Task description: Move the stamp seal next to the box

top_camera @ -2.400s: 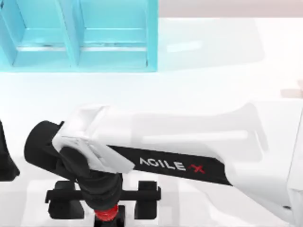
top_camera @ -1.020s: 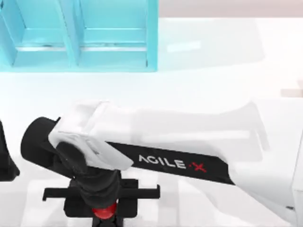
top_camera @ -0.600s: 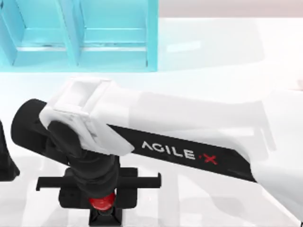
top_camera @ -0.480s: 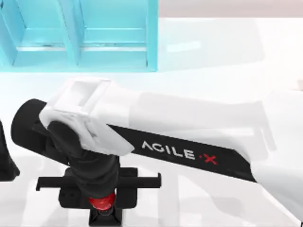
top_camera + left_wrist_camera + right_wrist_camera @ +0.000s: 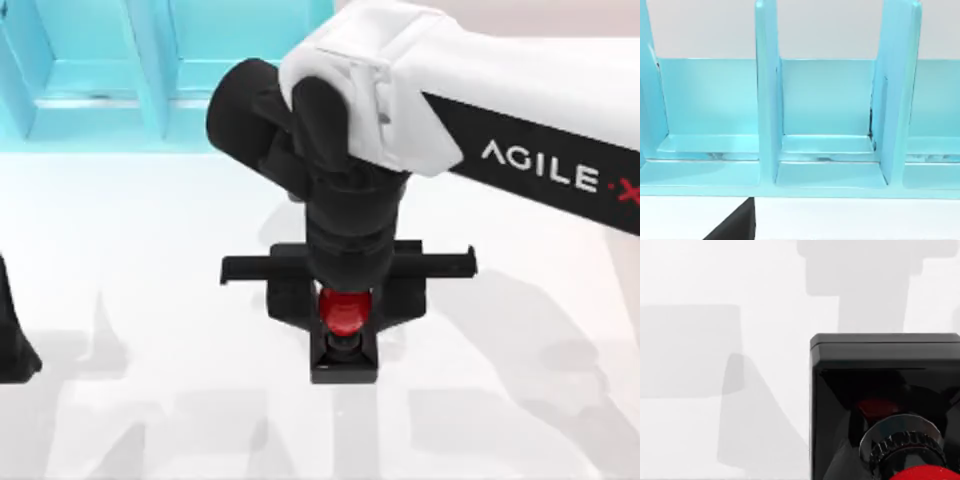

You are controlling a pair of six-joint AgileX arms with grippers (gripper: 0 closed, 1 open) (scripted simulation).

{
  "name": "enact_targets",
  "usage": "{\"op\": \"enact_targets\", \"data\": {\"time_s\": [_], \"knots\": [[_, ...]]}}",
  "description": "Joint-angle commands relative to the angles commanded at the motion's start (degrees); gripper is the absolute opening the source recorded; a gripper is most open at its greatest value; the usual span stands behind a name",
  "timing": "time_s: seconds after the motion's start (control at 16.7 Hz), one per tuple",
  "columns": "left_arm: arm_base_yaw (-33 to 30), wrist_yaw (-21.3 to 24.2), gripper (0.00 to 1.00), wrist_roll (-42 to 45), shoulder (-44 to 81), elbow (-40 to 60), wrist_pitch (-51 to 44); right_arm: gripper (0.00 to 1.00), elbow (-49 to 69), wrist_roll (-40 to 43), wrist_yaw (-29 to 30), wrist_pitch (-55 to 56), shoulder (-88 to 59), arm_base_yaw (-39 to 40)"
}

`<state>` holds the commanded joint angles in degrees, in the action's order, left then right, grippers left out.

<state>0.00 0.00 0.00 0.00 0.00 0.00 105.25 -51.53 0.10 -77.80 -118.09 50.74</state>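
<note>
My left gripper (image 5: pixel 12 340) sits parked at the top view's left edge; I cannot tell its state. Upper left stands a light-blue compartmented box (image 5: pixel 150 100). At centre my right gripper (image 5: pixel 345 315) is clamped on the small stamp seal (image 5: pixel 344 335), red glossy knob, black square base, above the white table (image 5: pixel 150 300). My arm reads "AGILE"

Bright, even light floods the white table (image 5: pixel 120 260), and soft grey shadows are spreading across it below and to both sides of the right arm (image 5: pixel 520 110). There's a glossy highlight on the stamp seal (image 5: pixel 344 315) knob, and pale, soft-edged shadow blocks lie on the surface in the right wrist view.
</note>
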Motion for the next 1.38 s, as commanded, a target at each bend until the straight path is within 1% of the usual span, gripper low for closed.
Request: {"op": "enact_targets", "data": {"time_s": [0.48,0.66,0.78,1.14,1.38], "knots": [[0.0,0.0,1.0,0.0,0.0,0.0,0.0,0.0,-21.4,33.1,0.1,-4.2,25.8,-32.3],[0.0,0.0,1.0,0.0,0.0,0.0,0.0,0.0,-27.3,40.8,0.1,-5.3,32.9,-40.3],[0.0,0.0,1.0,0.0,0.0,0.0,0.0,0.0,-29.4,43.0,-0.1,-5.4,35.1,-42.7],[0.0,0.0,1.0,0.0,0.0,0.0,0.0,0.0,-29.6,43.2,-0.1,-5.2,35.1,-42.7],[0.0,0.0,1.0,0.0,0.0,0.0,0.0,0.0,-36.0,43.0,0.0,1.1,35.4,-42.7]]}}
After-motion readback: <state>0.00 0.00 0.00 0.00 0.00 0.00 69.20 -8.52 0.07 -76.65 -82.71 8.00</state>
